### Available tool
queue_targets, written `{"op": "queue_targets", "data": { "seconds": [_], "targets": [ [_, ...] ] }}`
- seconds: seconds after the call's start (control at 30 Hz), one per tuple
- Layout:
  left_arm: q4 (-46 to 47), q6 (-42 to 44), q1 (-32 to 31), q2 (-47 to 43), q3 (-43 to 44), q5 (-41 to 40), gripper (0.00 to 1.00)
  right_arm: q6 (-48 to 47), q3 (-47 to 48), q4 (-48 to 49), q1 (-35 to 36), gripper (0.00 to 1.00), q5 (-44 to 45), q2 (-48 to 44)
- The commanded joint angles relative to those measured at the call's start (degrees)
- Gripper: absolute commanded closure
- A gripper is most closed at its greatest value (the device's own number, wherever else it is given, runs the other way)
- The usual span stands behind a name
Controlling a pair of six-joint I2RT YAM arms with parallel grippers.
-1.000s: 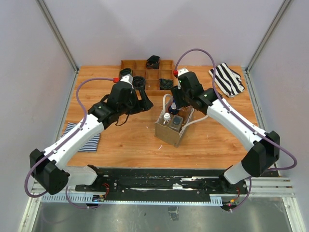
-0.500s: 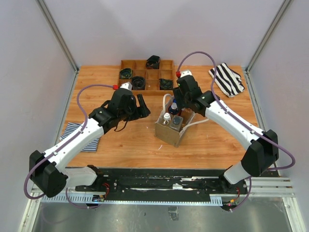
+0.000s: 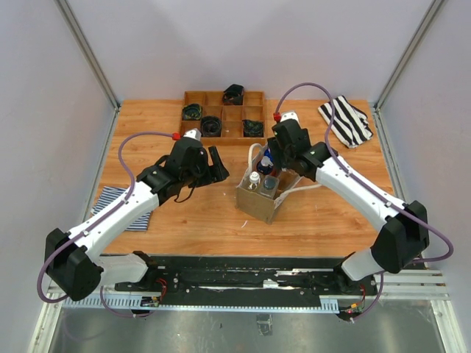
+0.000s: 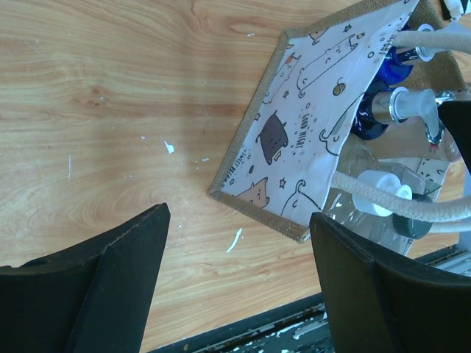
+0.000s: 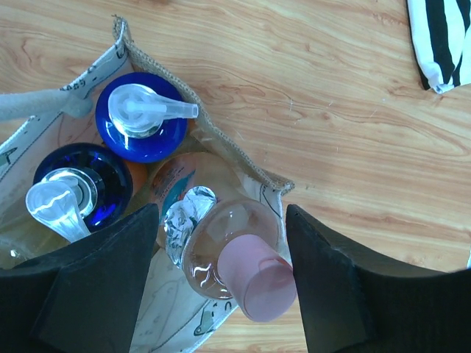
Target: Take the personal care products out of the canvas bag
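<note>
The canvas bag (image 3: 259, 204) stands upright mid-table with white rope handles. In the top view a white-capped bottle (image 3: 254, 177), a grey-capped bottle (image 3: 270, 182) and a blue pump (image 3: 265, 158) show inside it. My right gripper (image 3: 277, 165) is open just above the bag's far side. In the right wrist view its jaws (image 5: 221, 220) stand on either side of the tilted peach bottle with the pink cap (image 5: 257, 283), not touching it. Two blue pump tops (image 5: 140, 121) (image 5: 73, 187) sit beside it. My left gripper (image 3: 215, 166) is open and empty, left of the bag (image 4: 309, 140).
A brown wooden compartment tray (image 3: 213, 93) with small black rolled items stands at the back centre. A black-and-white striped cloth (image 3: 346, 120) lies back right. A blue striped cloth (image 3: 121, 206) lies at the left under my left arm.
My left gripper has drawn back toward the near side, away from the tray. My right gripper has shifted slightly right and nearer over the bag's far side. The bag has not moved.
</note>
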Motion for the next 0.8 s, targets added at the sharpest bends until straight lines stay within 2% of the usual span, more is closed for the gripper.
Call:
{"op": "queue_targets", "data": {
  "seconds": [0.0, 0.37, 0.63, 0.77],
  "targets": [
    [1.91, -0.41, -0.33, -0.46, -0.33, 0.7, 0.18, 2.75, -2.42, -5.01, -0.96, 0.29, 0.14, -2.0],
    [2.38, 1.0, -2.26, 0.59, 1.92, -0.4, 0.19, -0.18, -9.56, 6.12, -0.96, 0.24, -2.05, -14.07],
    [2.67, 3.73, -5.93, 2.95, 5.8, -1.7, 0.19, -1.35, -9.32, 8.07, -0.95, 0.26, -5.6, -11.55],
    [2.78, 6.15, -9.17, 4.47, 8.06, -2.53, 0.19, -1.95, -9.38, 10.07, -0.99, 0.3, -7.03, -9.68]
  ]
}}
